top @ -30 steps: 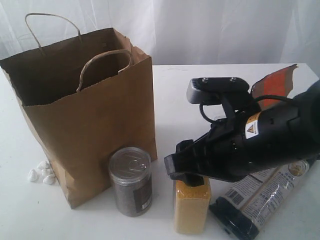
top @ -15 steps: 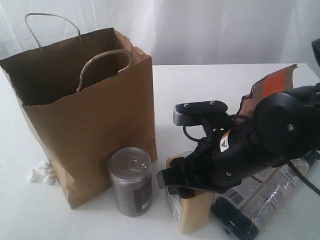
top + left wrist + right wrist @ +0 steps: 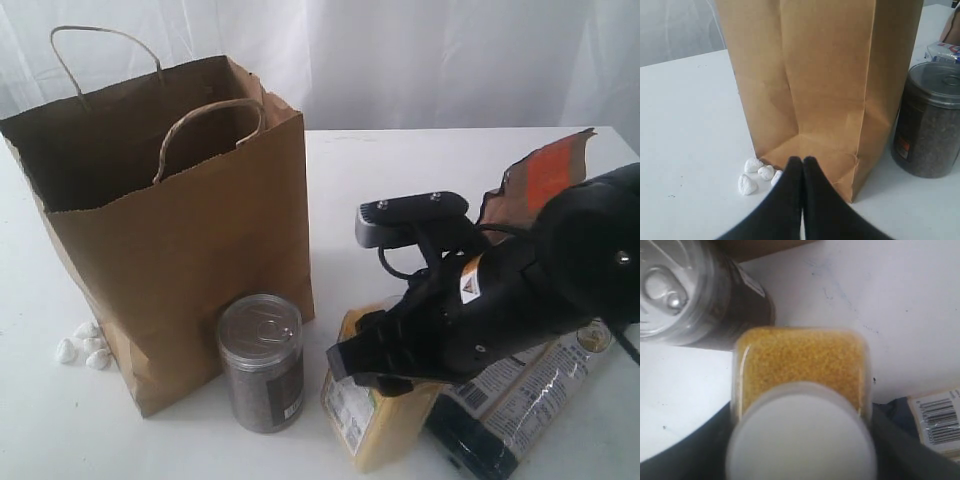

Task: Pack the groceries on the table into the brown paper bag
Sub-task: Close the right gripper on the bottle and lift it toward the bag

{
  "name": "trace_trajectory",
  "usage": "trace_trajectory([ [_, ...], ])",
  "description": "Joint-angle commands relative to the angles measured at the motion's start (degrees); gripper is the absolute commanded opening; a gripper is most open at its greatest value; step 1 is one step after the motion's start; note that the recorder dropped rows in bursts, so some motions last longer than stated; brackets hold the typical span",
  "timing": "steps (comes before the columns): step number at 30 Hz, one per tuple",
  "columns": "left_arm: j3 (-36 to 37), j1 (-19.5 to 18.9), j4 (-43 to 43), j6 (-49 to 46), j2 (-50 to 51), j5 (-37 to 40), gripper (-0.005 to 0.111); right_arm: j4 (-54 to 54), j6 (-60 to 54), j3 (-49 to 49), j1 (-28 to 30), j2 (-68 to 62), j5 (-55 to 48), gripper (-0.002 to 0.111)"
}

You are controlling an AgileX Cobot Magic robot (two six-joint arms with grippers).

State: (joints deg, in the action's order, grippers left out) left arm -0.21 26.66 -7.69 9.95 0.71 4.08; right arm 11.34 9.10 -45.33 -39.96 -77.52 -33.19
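— Looking at the right gripper (image 3: 375,368) first: what has it got?
— Its jaws sit on either side of the bottle below its white cap (image 3: 800,437) and pinch it. The bottle, full of yellow grains, leans over with its top away from the bag, close to the near edge of the tabletop (image 3: 400,180).
— Is the bottle clear of the table?
— I cannot tell. The arm hides much of it, and its base is low in the exterior view.
— And the left gripper (image 3: 802,160)?
— Its fingers are pressed together with nothing between them. It is low over the tabletop and points at a bottom corner of the bag.
— Where is the bag (image 3: 200,240)?
— It stands upright and open on the left part of the tabletop, with both handles up. I cannot see any groceries inside from here.
— What lies around it?
— The can (image 3: 262,365) stands just in front of the bag's right near corner, with its pull-tab lid up, between the bag and the bottle. A few small white pebbles (image 3: 82,345) lie against the bag's left bottom corner.
— And on the right side?
— The long packet (image 3: 530,395) lies flat beside the bottle and runs from the near edge toward the right edge, partly under the arm. The pouch (image 3: 545,170) with the orange label shows behind the arm, near the right edge.
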Motion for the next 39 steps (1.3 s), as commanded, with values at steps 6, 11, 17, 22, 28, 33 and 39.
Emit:
trace_trajectory([
  [6,0.21,0.32,-0.12,0.51,-0.33,0.09,0.0,-7.89,0.1,-4.58,-0.02,20.27,4.85,0.0],
  [11,0.21,0.32,-0.12,0.51,-0.33,0.09,0.0,-11.77,-0.32,-16.49,-0.02,21.68,9.3,0.0],
  [17,0.21,0.32,-0.12,0.51,-0.33,0.09,0.0,-11.34,-6.33,-32.81,-0.02,11.01,7.5,0.0],
  [22,0.21,0.32,-0.12,0.51,-0.33,0.09,0.0,-5.22,-16.16,-45.92,-0.02,-0.48,0.26,0.0],
  [28,0.21,0.32,-0.12,0.51,-0.33,0.09,0.0,-3.55,-21.5,-54.9,-2.34,-9.25,-5.31,0.0],
  [33,0.21,0.32,-0.12,0.51,-0.33,0.09,0.0,-3.9,-24.14,-60.94,-3.58,-15.73,-9.85,0.0],
  [39,0.21,0.32,-0.12,0.51,-0.33,0.09,0.0,-7.42,-24.14,-64.45,-3.58,-21.87,-12.99,0.0],
])
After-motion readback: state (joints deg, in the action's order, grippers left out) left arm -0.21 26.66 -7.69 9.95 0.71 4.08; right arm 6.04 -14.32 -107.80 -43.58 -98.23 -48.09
